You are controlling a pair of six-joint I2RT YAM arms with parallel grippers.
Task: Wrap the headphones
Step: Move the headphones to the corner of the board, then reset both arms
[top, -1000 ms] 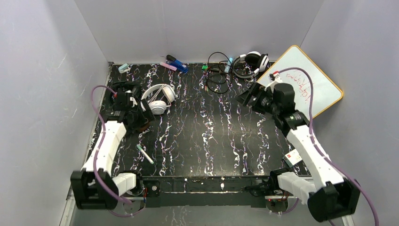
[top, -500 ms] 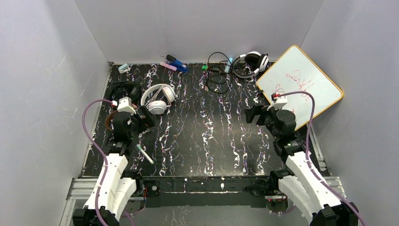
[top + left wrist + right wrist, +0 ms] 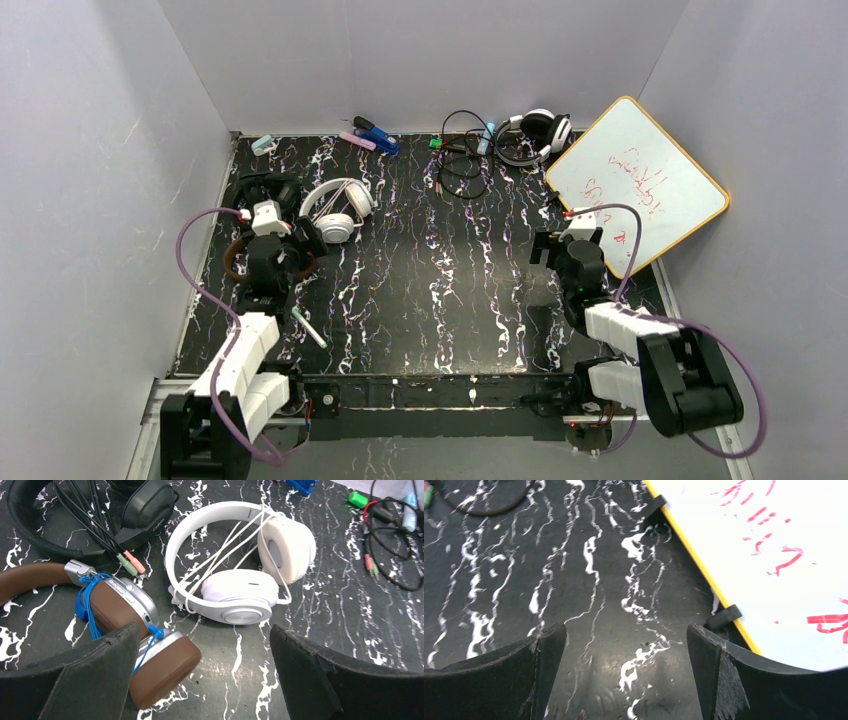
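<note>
This is a robotics lab test cell, not a lived-in room. Plain pale grey panel walls [image 3: 450, 60] box in a table with a black, white-veined marble-pattern top [image 3: 450, 290]. Two white-and-black robot arms, left [image 3: 235, 365] and right [image 3: 620, 325], trail purple cables [image 3: 190, 262] and stand at the near edge on a bare aluminium frame [image 3: 158, 387]. Staged props lie about: white over-ear headphones [image 3: 338, 208] and a yellow-framed whiteboard with red scribbles [image 3: 640, 170].

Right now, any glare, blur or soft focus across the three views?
Top external: even, sharp, no hard shadows. Left wrist: white headphones crisp; left fingers dark, soft. Right wrist: sheen on the table, whiteboard very bright, right fingers soft.
</note>
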